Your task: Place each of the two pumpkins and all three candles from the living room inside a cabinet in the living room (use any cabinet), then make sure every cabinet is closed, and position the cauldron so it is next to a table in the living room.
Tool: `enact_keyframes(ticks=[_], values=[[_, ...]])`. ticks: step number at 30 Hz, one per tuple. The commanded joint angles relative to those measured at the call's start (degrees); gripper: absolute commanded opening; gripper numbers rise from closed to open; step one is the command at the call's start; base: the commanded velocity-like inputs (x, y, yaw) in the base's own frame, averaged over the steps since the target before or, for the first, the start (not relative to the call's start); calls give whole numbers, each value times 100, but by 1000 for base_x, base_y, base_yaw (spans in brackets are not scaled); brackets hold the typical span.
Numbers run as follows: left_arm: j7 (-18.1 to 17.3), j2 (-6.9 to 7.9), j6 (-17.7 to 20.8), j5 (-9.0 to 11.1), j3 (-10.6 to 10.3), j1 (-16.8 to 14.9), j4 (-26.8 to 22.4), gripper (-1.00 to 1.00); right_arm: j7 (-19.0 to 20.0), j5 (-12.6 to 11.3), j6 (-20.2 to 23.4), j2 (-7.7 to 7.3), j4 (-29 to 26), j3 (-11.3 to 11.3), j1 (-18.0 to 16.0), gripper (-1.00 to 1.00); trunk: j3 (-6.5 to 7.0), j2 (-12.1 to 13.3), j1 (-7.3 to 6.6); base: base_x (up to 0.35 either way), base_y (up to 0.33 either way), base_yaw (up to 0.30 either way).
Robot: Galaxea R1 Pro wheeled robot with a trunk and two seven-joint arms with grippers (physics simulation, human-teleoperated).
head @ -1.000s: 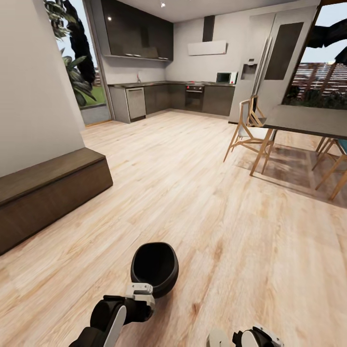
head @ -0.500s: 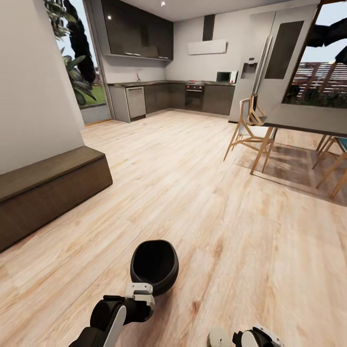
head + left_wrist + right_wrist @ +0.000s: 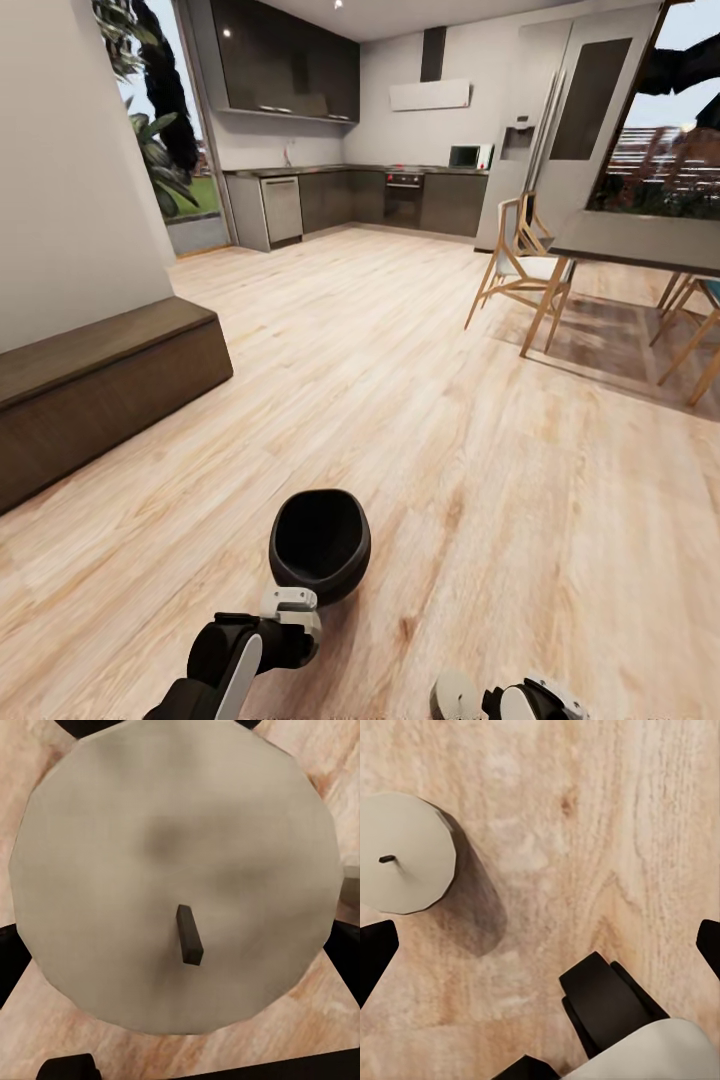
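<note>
The black cauldron (image 3: 320, 545) sits on the wood floor just ahead of my left gripper (image 3: 290, 603). In the left wrist view a cream candle (image 3: 172, 870) with a dark wick is very close under my left gripper (image 3: 180, 960), whose dark fingers (image 3: 9, 964) stand wide at either side of it. A second candle (image 3: 405, 862) stands on the floor beside my open right gripper (image 3: 540, 941), apart from its fingertips; the head view has that gripper (image 3: 525, 700) at the bottom edge. The long dark-brown cabinet (image 3: 100, 390) runs along the left wall, its front shut. The pumpkins are out of view.
A grey dining table (image 3: 640, 245) with wooden chairs (image 3: 520, 270) stands at the right. The dark kitchen units (image 3: 400, 200) and a fridge (image 3: 560, 120) line the far wall. Open wood floor lies between the cabinet and the table.
The whole head view has shifted slightly, with floor marks and the cauldron sliding up the picture. Both arms hold the same place in the view.
</note>
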Motion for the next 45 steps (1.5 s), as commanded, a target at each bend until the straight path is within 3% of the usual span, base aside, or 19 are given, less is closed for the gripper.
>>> enact_keyframes(ticks=[1, 7, 15, 18, 22, 27, 35, 41, 45], values=[[57, 0, 19, 61, -4, -5, -5, -100, -40, -37, 19, 1, -8, 0, -3, 100, -23, -44, 21, 0, 0, 0], [57, 0, 19, 61, -4, -5, -5, -100, -40, -37, 19, 2, -8, 1, -3, 100, -131, -284, 153, 0, 0, 0], [54, 51, 25, 55, 54, -6, -19, -100, -40, -30, 19, 1, -8, 6, -3, 100, -131, -284, 153, 0, 0, 0], [40, 158, 67, 60, 621, -10, -59, -100, -40, -28, 19, -6, -8, 5, -3, 100, -131, -284, 153, 0, 0, 0], [22, 376, 87, 61, 901, -11, -125, -100, -40, -30, 19, -2, -8, 8, -3, 100, -131, -284, 153, 0, 0, 0], [14, 448, 85, 61, 941, -12, -136, -100, -40, -29, 19, 0, -8, 10, -3, 100, -131, -284, 153, 0, 0, 0], [14, 430, 81, 69, 945, -12, -137, -100, -40, -25, 22, -8, -82, 6, -3, 100, -131, -284, 153, 0, 0, 0], [7, 414, 81, 70, 945, -12, -137, -100, -56, -23, 84, -17, -585, -4, -46, 100, -131, -284, 153, 0, 0, 0], [5, 412, 81, 70, 945, -12, -137, -100, -65, -33, 459, -17, -911, 0, -408, 100, -131, -284, 153, 0, 0, 0]])
